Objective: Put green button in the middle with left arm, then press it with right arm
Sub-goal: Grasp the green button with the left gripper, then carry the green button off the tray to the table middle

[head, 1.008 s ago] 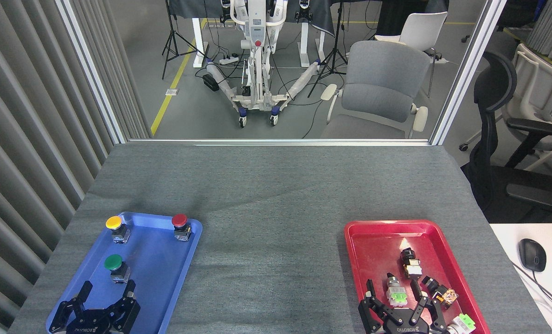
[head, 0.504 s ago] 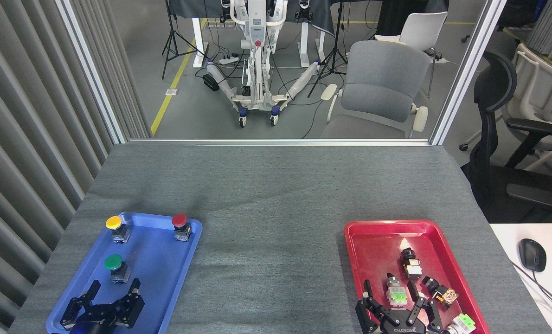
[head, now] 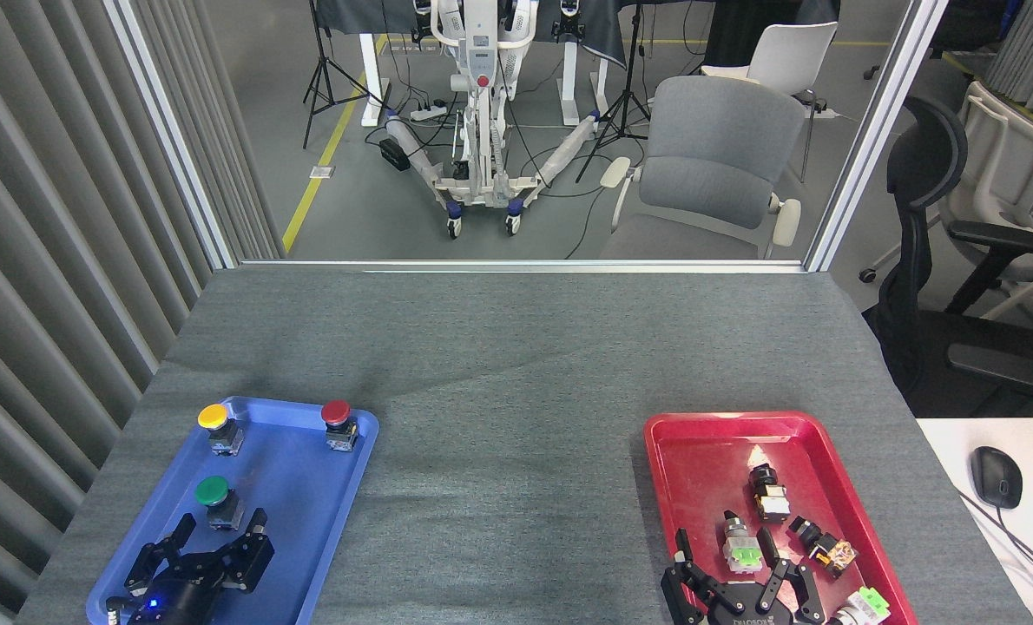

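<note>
— Grey felt-like cloth (head: 508,382) covers the whole table, and its middle is bare. What sits on it?

— Two trays. To the left lies the blue tray (head: 308,512), carrying three push-buttons: the yellow button (head: 213,417) at its far left corner, the red button (head: 336,412) at its far right corner, and the green button (head: 213,492) nearer me, upright on its metal base.

— And the left gripper (head: 219,531)?

— It hangs over the near end of the blue tray, fingers spread wide and empty, tips pointing toward the green button. The tips lie just short of the button's base, one to either side; I cannot tell whether they touch it.

— The other side?

— On the right, the red tray (head: 707,434) holds several small switches (head: 773,499), some with light-green tips. The right gripper (head: 725,555) is at that tray's near edge, fingers splayed apart, gripping nothing, its tips close beside one green-tipped switch.
</note>
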You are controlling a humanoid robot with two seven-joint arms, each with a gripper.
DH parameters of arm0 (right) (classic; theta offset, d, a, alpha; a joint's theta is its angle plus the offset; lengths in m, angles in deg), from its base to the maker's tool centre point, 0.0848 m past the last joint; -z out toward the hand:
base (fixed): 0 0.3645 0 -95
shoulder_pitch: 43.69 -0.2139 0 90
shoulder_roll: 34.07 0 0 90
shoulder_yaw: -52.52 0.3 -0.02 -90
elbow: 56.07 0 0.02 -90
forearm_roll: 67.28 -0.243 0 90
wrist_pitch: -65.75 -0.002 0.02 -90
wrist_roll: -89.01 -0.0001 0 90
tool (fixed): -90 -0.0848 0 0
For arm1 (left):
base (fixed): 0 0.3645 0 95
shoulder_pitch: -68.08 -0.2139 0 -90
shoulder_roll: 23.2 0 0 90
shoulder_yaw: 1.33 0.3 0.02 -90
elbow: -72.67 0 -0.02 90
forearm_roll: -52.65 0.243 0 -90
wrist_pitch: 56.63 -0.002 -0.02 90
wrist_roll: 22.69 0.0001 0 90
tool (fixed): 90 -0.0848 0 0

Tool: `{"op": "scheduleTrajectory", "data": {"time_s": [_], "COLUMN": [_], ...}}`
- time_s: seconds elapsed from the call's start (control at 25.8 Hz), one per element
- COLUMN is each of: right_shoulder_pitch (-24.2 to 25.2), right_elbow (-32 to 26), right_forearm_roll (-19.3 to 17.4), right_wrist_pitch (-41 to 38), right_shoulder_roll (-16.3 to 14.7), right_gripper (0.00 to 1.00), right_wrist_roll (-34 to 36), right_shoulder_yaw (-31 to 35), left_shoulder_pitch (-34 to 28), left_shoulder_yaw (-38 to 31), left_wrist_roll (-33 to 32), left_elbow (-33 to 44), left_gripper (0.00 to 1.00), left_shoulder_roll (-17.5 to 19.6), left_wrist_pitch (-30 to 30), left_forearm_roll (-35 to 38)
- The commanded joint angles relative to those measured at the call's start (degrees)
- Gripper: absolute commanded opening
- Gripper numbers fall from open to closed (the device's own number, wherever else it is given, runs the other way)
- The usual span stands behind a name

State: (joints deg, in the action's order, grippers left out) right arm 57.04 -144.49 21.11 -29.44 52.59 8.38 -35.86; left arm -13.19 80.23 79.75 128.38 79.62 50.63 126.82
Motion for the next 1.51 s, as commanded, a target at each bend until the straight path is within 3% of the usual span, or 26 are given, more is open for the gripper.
{"op": "scheduleTrajectory", "data": {"time_s": [0.0,0.27,0.5,0.58,0.81,1.12,1.32,1.47], "right_shoulder_pitch": [-0.09,-0.62,-0.09,-0.09,-0.09,-0.09,-0.09,-0.09], "right_elbow": [0.01,0.53,0.62,0.71,0.71,0.71,0.71,0.71], "right_forearm_roll": [0.03,-0.06,-0.06,-0.06,-0.06,0.03,0.03,0.03], "right_wrist_pitch": [0.53,0.44,0.53,0.53,0.62,2.64,2.55,2.55], "right_shoulder_roll": [0.35,-0.09,-0.18,-0.35,-0.62,-0.62,-1.05,-1.67], "right_gripper": [1.00,1.00,1.00,1.00,1.00,1.00,1.00,1.00], "right_wrist_roll": [-0.05,-0.05,0.21,0.30,0.47,1.79,3.81,3.90], "right_shoulder_yaw": [-0.39,-0.57,-1.27,-1.45,-1.45,-2.24,-2.24,-2.15], "left_shoulder_pitch": [1.99,4.28,4.98,4.72,4.63,4.46,2.61,6.04], "left_shoulder_yaw": [0.08,0.26,2.28,2.80,10.98,10.89,11.51,19.42], "left_wrist_roll": [-0.04,-0.48,-0.83,-0.75,-0.04,2.51,4.44,2.51], "left_elbow": [-3.24,-6.23,-7.28,-7.28,-7.46,-6.14,6.07,10.38], "left_gripper": [0.99,0.96,0.72,0.58,0.00,0.00,0.00,0.00], "left_shoulder_roll": [0.98,0.98,1.24,1.86,6.34,6.43,6.52,4.58], "left_wrist_pitch": [-0.47,-0.38,-0.20,0.41,2.70,5.60,11.75,15.44], "left_forearm_roll": [0.01,0.01,0.09,0.09,-0.17,-1.14,0.62,1.41]}}
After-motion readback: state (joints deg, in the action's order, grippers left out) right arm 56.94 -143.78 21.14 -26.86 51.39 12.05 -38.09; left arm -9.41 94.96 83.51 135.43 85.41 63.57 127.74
